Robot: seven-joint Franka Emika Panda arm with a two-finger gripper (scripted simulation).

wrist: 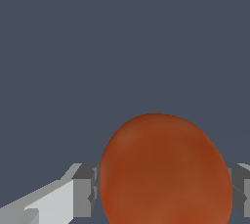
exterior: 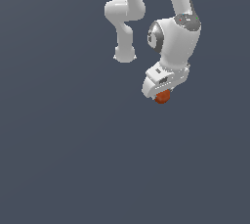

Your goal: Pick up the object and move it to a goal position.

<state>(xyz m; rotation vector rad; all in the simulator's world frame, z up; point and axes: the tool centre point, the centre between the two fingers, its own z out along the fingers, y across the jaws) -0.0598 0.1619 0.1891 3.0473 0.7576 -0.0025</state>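
The object, a small orange-red ball point(exterior: 162, 97), sits tucked under the white hand of the arm in the exterior view, right of centre and in the upper half. My gripper point(exterior: 161, 95) is closed around it, and only the top of the ball is hidden by the hand. In the wrist view the ball point(wrist: 166, 169) fills the space between the two grey fingertips point(wrist: 84, 189), which press against its sides. My gripper point(wrist: 163, 189) is shut on the ball.
A plain dark grey-blue background fills both views. The white arm links point(exterior: 124, 22) fold back towards the top of the exterior view.
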